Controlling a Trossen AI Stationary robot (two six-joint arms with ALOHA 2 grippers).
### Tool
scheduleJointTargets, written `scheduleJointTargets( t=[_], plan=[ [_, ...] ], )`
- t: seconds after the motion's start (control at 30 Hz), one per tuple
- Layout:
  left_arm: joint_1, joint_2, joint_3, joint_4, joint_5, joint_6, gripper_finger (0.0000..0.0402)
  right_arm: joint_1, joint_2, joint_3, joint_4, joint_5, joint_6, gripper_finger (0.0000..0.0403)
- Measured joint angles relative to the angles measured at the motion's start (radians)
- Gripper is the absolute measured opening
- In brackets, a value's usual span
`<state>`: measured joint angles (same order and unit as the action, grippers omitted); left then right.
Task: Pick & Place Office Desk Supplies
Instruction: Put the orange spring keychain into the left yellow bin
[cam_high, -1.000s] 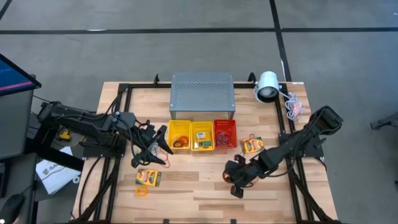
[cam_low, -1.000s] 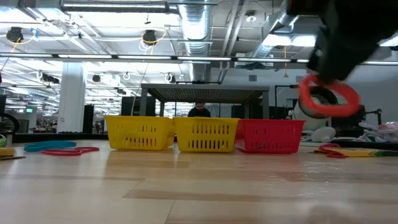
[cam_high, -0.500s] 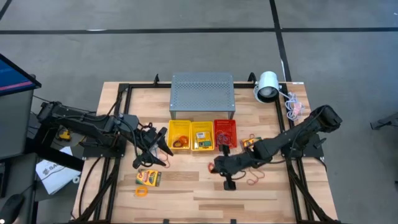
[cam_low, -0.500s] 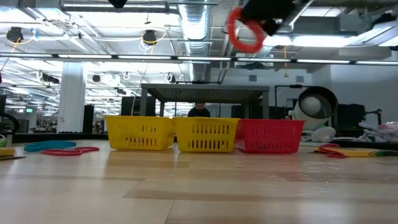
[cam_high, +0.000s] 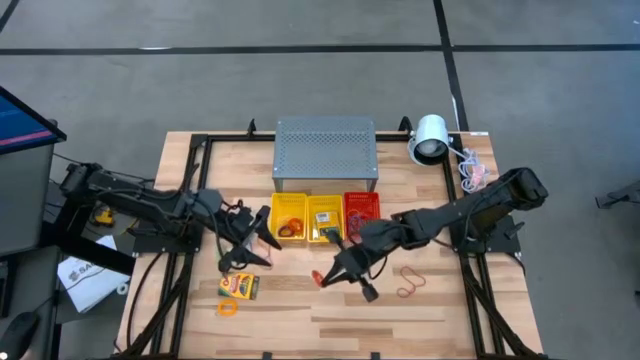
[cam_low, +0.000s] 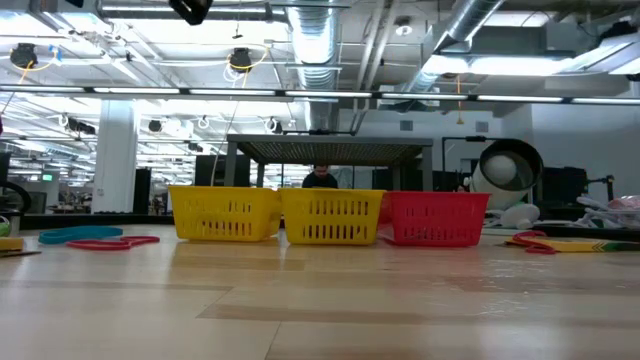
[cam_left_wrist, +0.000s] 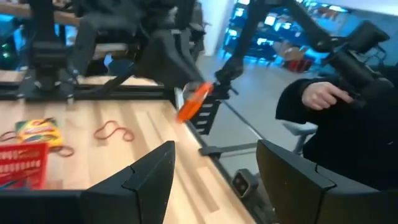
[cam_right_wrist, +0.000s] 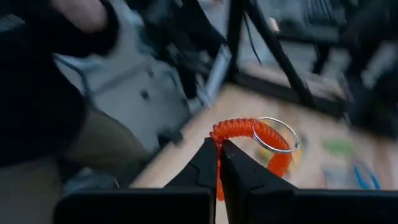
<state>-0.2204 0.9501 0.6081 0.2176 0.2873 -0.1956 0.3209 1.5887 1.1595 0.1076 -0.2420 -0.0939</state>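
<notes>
My right gripper (cam_high: 338, 272) reaches over the table's middle, in front of the baskets, and is shut on an orange coiled band loop (cam_right_wrist: 249, 134) with a metal ring (cam_right_wrist: 277, 135) on it. The loop also shows in the high view (cam_high: 322, 277) and the left wrist view (cam_left_wrist: 194, 102). My left gripper (cam_high: 255, 240) hovers open and empty left of the left yellow basket (cam_high: 289, 218). A yellow-and-green card box (cam_high: 239, 287) and a small orange loop (cam_high: 229, 307) lie on the table near the front left. A red band (cam_high: 410, 290) lies on the table at the right. My right gripper pinches the orange loop's coil (cam_right_wrist: 216, 138) between its two shut fingertips, at one end of the loop. The rest of the loop and its metal ring stand out beyond the fingertips. The loop is lifted clear of the table.
A second yellow basket (cam_high: 326, 218) and a red basket (cam_high: 362, 214) stand in a row with the first, in front of the grey perforated box (cam_high: 325, 152). A white round lamp-like thing (cam_high: 430, 138) sits at the far right. A person stands beyond the table (cam_left_wrist: 348, 124).
My right gripper has swung from the table's front right toward its left, rising out of the low view's top, and carries the orange loop clear of the table. The red band stays on the table where the gripper was. My left gripper has hardly moved.
</notes>
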Motion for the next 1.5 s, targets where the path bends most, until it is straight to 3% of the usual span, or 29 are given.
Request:
scheduleJointTargets(
  t=[0.17, 0.57, 0.97, 1.5],
  plan=[
    [-0.018, 0.029, -0.009, 0.105, 0.001, 0.000, 0.0222, -0.025, 0.000, 0.000, 0.150, -0.134, -0.038, 0.0000],
    [-0.025, 0.221, -0.001, 0.421, 0.060, 0.004, 0.0222, -0.049, 0.002, 0.001, 0.244, -0.199, -0.082, 0.0000],
    [-0.014, 0.352, 0.147, 0.397, 0.080, 0.034, 0.0222, -0.048, 0.003, 0.001, 0.252, -0.230, -0.090, 0.0000],
    [-0.002, 0.423, 0.200, 0.390, 0.131, 0.023, 0.0222, -0.068, 0.003, 0.001, 0.229, -0.233, -0.092, 0.0000]
  ],
)
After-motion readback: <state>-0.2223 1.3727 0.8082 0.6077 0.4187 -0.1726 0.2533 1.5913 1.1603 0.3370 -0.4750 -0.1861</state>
